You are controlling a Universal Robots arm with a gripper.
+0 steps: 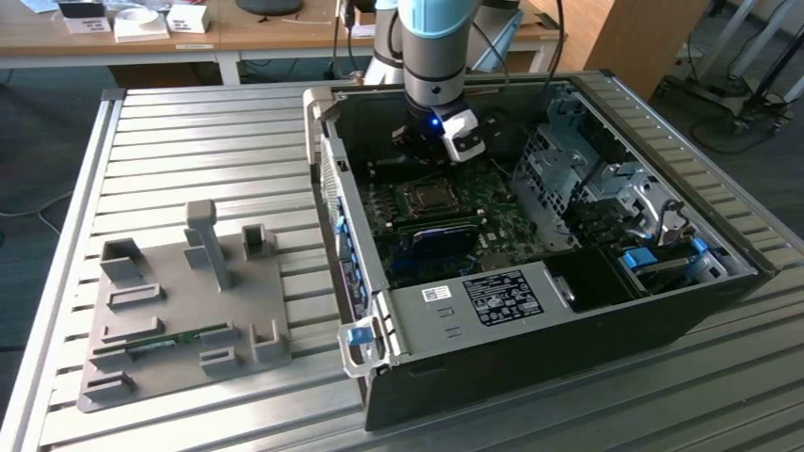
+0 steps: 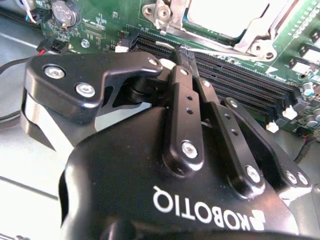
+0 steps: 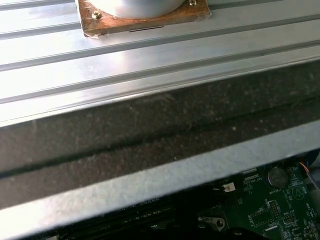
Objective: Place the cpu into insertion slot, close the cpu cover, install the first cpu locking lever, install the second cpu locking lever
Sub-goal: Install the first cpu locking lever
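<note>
exterior view, nearest first: grey fixture tray (image 1: pixel 188 311) sits on the ribbed metal surface (image 1: pixel 201 132), toward the exterior view's left. open pc case (image 1: pixel 503 367) lies on its side just beside the tray, toward the right. inside it the green motherboard (image 1: pixel 503 221) faces up, with the insertion slot (image 1: pixel 427 197) near the board's far end. the arm (image 1: pixel 434 47) enters the case from above, just past the slot. the gripper (image 1: pixel 425 151) hangs over the board at the slot's far side; contact with the board can't be told. farthest back is a wooden surface (image 1: pixel 251 33) with small white boxes.

second wrist view: gripper (image 2: pixel 184 50) is clenched, fingertips pressed together, lined up over the long black memory slots (image 2: pixel 240 75). just beyond them the cpu (image 2: pixel 220 15) sits in the slot, pale metal top up. the cpu cover (image 2: pixel 260 32) frames it and looks to lie flat. lever state: can't tell. coin battery (image 2: pixel 65 12) is off to one side on the board.
</note>
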